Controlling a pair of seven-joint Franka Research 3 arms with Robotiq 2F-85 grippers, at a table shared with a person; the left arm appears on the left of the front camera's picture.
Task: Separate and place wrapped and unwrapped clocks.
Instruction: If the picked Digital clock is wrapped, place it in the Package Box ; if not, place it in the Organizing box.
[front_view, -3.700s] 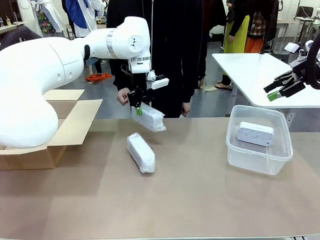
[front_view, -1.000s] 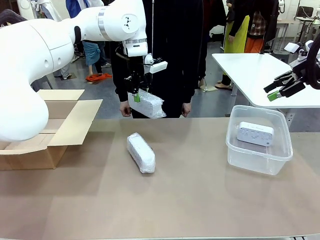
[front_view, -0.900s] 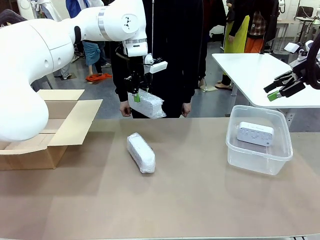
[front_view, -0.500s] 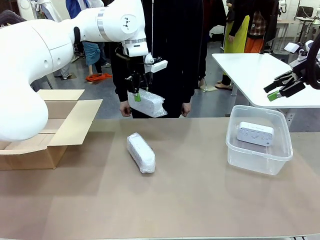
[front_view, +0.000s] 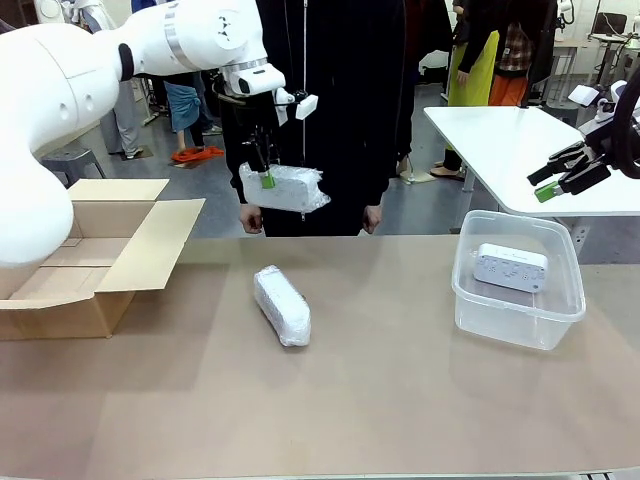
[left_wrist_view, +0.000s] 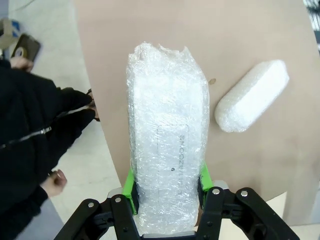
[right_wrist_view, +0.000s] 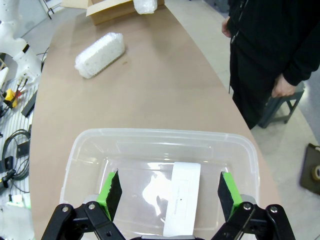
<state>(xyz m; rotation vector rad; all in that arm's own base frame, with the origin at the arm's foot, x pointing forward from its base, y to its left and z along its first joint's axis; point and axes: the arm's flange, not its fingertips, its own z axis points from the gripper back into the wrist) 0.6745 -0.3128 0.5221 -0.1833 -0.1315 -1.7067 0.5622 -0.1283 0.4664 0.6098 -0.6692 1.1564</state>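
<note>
wrapped clock (front_view: 290, 189), clamped in left pincer (front_view: 266, 181), has shifted left, higher.

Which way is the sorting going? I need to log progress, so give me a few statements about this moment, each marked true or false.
1. The left end effector grips a wrapped clock in the air above the table. True.
2. The bare clock lies in the cardboard box. False: it lies inside the clear tub.
3. A second wrapped clock lies on the table, apart from the tub. True.
4. The right end effector is shut on the tub's rim. False: it is open above the tub and holds nothing.
</note>
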